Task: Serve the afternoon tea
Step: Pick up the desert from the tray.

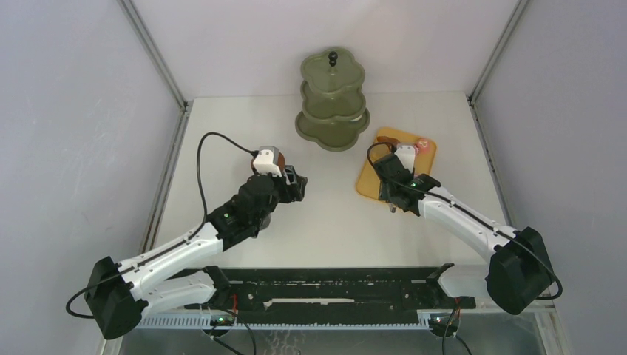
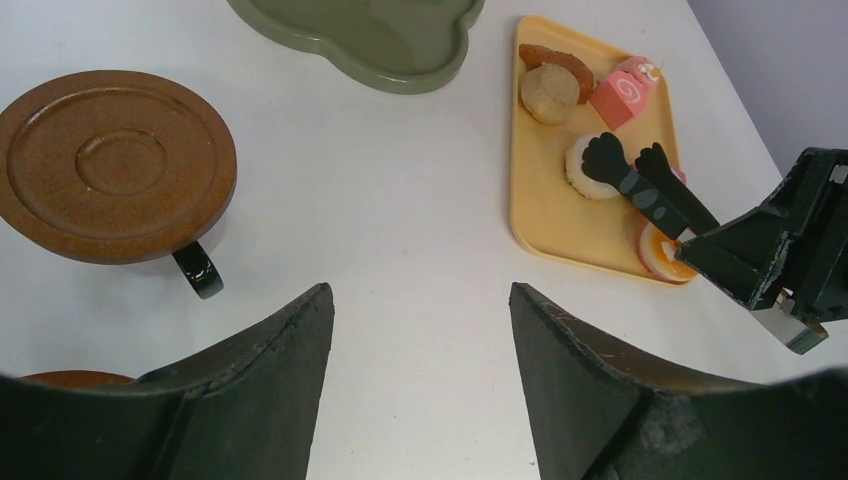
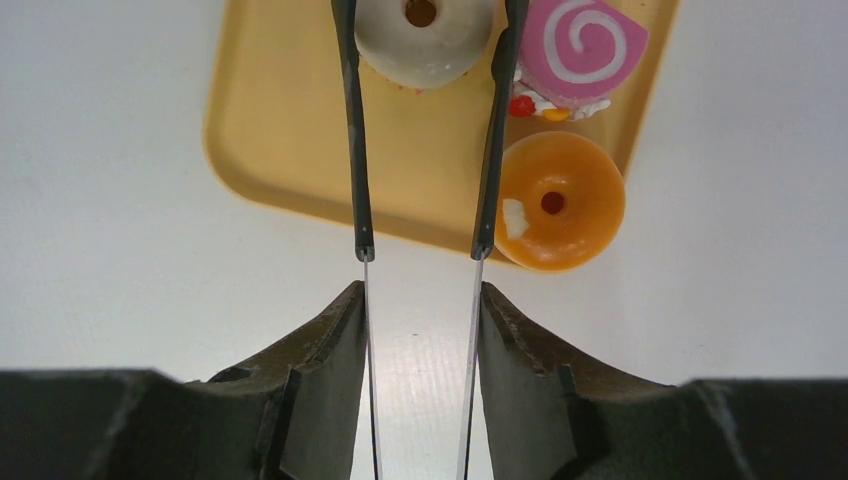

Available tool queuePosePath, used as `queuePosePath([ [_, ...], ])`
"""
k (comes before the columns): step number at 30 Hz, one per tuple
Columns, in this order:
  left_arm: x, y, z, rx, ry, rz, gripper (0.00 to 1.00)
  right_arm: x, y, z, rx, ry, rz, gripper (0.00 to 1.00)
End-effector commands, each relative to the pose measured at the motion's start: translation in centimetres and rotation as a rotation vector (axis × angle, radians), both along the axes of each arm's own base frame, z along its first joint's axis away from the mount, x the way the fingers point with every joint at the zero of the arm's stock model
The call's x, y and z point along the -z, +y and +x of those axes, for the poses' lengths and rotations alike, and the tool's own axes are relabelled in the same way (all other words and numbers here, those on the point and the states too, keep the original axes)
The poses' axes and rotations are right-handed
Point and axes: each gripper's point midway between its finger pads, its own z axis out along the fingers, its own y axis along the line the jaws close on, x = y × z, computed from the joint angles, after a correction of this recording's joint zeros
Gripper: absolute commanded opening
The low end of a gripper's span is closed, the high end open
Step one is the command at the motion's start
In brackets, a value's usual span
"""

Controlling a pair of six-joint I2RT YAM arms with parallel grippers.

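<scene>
From above, the olive-green stand [image 1: 333, 100] at the far middle of the worktop [image 1: 333, 214] looks bare: nothing served yet. The left wrist view shows the left hand [image 2: 420, 300] open, empty, near a brown cup [image 2: 115, 165]. In the right wrist view the right hand [image 3: 418, 300] grips black tongs [image 3: 352, 150] astride a white donut [image 3: 420, 35] on the tray [image 3: 280, 120].

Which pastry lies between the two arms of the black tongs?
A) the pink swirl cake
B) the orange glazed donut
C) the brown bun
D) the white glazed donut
D: the right wrist view shows the black tongs passing on both sides of the white glazed donut.
</scene>
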Motion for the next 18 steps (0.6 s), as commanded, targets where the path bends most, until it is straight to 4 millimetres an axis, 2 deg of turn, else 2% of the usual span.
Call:
queuePosePath([
  [1,-0.8,-0.2,-0.2,0.017,-0.036,-0.022,0.70,-1.0,0.8,1.2,-0.009,-0.059,0.044,0.50],
  [18,0.0,-0.3,0.0,0.012,-0.027,-0.008,0.70,2.0,0.3,2.2,-0.001,0.000,0.014,0.50],
])
